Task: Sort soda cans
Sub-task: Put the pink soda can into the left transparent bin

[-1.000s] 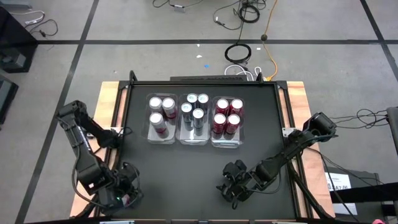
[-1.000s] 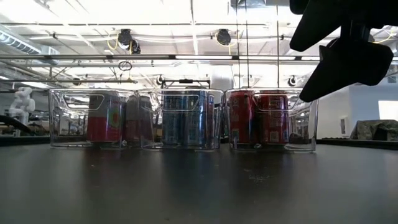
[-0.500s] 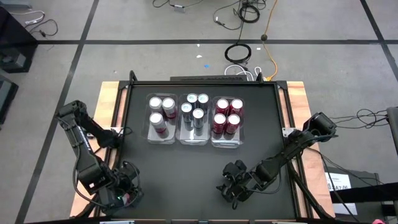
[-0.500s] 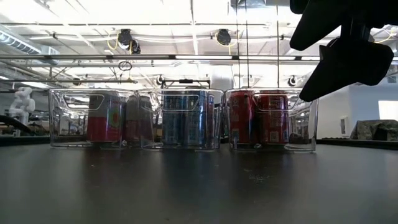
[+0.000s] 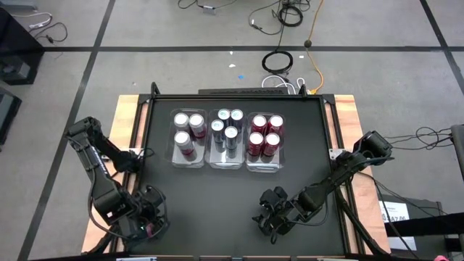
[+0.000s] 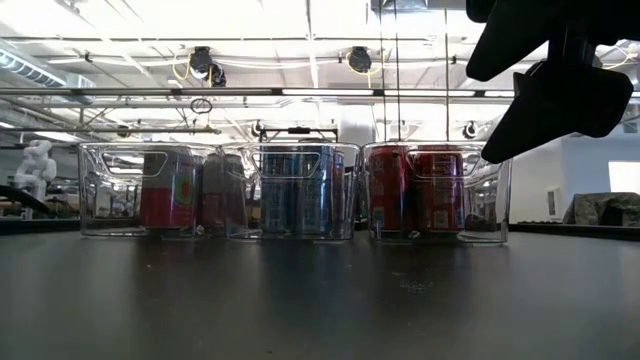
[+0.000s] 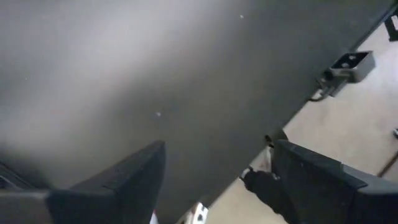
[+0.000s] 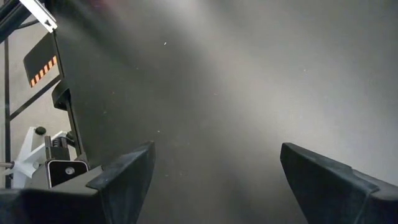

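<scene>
Three clear bins stand in a row on the far middle of the black table. The left bin (image 5: 188, 138) holds three pinkish-red cans (image 5: 183, 138). The middle bin (image 5: 226, 138) holds several silver-blue cans (image 5: 230, 133), and the right bin (image 5: 265, 141) holds several red cans (image 5: 255, 138). In the low view the cans stand upright inside the bins: pinkish-red (image 6: 168, 190), silver-blue (image 6: 300, 190), red (image 6: 415, 190). My left gripper (image 5: 147, 217) (image 7: 217, 149) is open at the near left corner, over bare table. My right gripper (image 5: 272, 214) (image 8: 216, 149) is open near the near edge, right of the middle.
The black table top (image 5: 217, 196) lies bare between the bins and both grippers. Its raised frame (image 5: 148, 98) runs around the edge, with wooden boards (image 5: 127, 109) outside it. My right arm (image 6: 545, 80) shows dark at the low view's upper right. Cables lie on the floor beyond.
</scene>
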Controlling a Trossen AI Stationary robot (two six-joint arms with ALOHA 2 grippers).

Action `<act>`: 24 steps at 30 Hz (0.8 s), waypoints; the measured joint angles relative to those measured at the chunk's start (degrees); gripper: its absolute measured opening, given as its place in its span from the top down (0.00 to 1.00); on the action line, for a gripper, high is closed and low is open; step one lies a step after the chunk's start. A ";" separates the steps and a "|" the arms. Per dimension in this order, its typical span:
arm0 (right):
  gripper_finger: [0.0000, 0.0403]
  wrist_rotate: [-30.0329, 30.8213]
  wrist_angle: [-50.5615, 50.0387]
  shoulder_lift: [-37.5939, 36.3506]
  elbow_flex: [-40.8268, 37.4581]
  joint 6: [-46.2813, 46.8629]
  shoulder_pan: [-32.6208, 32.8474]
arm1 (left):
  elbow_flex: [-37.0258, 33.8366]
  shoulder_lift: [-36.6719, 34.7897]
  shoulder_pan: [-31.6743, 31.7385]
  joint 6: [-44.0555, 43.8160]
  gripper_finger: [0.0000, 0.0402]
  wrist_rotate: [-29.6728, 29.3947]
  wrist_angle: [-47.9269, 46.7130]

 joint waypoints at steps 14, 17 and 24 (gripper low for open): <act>0.16 -0.01 -0.02 0.00 0.00 0.01 0.00 | 0.02 0.00 0.66 -0.05 0.02 0.30 -2.30; 0.16 -0.01 -0.02 0.00 0.00 0.01 0.00 | 0.02 0.00 0.66 -0.04 0.03 0.30 -2.11; 0.16 0.01 -0.04 0.00 0.00 -0.01 0.00 | -1.41 0.33 0.66 -4.56 0.03 5.54 -2.37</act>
